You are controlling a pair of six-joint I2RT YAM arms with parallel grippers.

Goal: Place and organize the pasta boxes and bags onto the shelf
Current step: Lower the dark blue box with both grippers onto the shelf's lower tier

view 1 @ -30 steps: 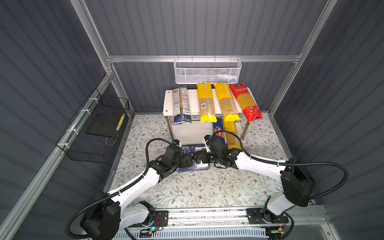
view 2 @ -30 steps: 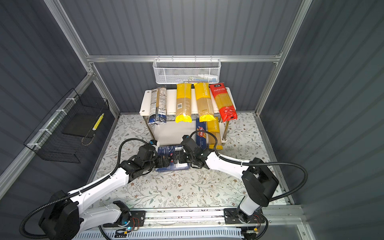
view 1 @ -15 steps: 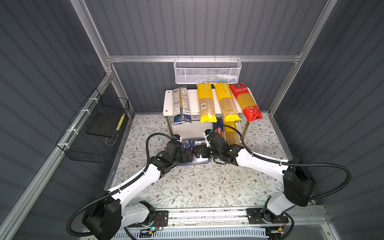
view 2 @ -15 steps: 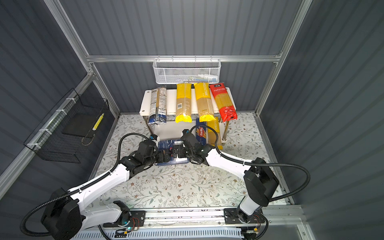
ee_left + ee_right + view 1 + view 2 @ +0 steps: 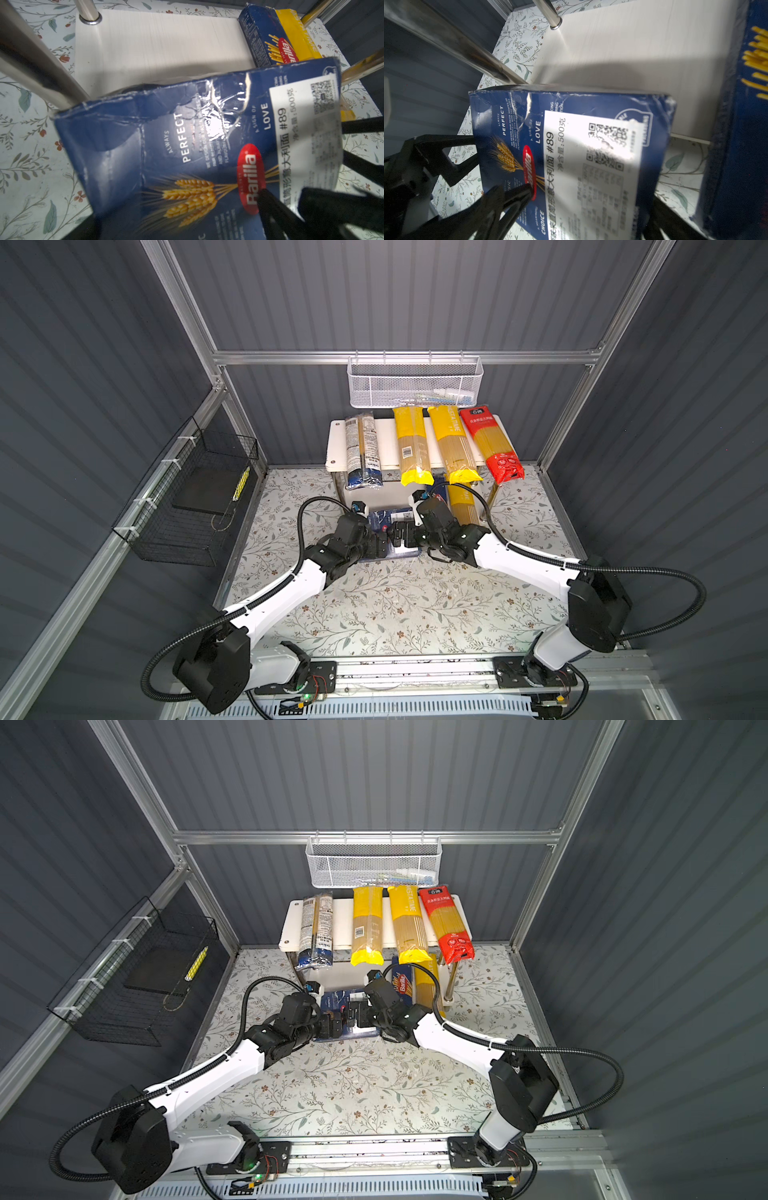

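- Up the frame it goes! Since a second ago the wide Barilla box [image 5: 391, 517] and both arms have travelled off the open table [image 5: 395, 605] toward the shelf [image 5: 337, 443]. The box's leading long side now reaches the front lip of the lower board [image 5: 166, 45]. Resting there or hovering, I can't say.
- The left claw [image 5: 381, 545] works the box's left flank and the right claw [image 5: 401, 535] its right, both at the trailing half. Neither arm is nearer; they share it.
- The right claw's jaws are spread wide apart. One finger [image 5: 512, 195] lies over the printed face by the red logo, and its partner shows past the box's far edge.
- Left claw, together or apart? Apart, spread wide like the right.
- Now the hinge: the box lies dead ahead of both claws, with its long axis lying across the frame, along the front of the lower tier.
- Bare board waits ahead. The front chrome leg [image 5: 41, 68] stands just beside the leading left corner. The narrow spaghetti box [image 5: 268, 41] lies to the right, and the lower yellow bag [image 5: 295, 29] beyond it.
- My read: push straight up the frame, shading right to clear the leg.
- Up top, the clear bag [image 5: 363, 452], two yellow bags [image 5: 409, 443] and the red bag [image 5: 490, 443] already lie across the upper board.
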